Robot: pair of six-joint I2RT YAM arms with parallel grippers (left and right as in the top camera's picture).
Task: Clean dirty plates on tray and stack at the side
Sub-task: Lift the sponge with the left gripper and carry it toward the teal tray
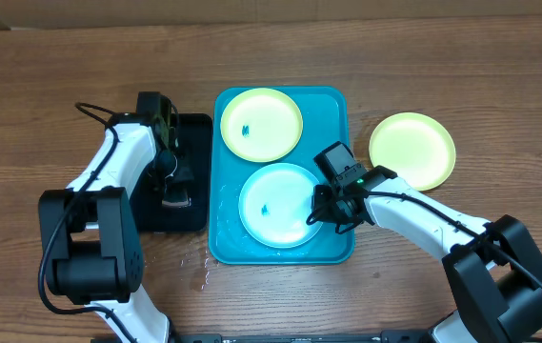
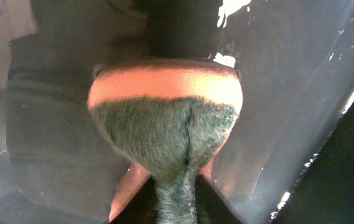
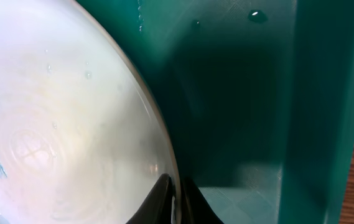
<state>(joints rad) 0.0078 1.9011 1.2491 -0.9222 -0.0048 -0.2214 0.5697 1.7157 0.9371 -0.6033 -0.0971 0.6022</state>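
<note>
The tray [image 1: 332,114] is coloured bright cyan-blue. The upper plate [image 1: 261,124] on it is pale yellow-green, the lower plate [image 1: 280,205] light cyan; each is marked with a small blue smudge. The plate at right [image 1: 411,151] is yellow-green, the table [image 1: 61,57] brown wood-grain, the smaller tray [image 1: 194,133] black, the sponge [image 2: 164,124] orange and green.

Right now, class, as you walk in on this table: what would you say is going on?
The right gripper is shut on the rim of the light cyan plate, which sits in the blue tray and has a blue smudge at its centre. The left gripper pinches a sponge over the black tray. A smudged yellow-green plate lies at the blue tray's far end. A second yellow-green plate rests on the table, outside the tray to the right.
</note>
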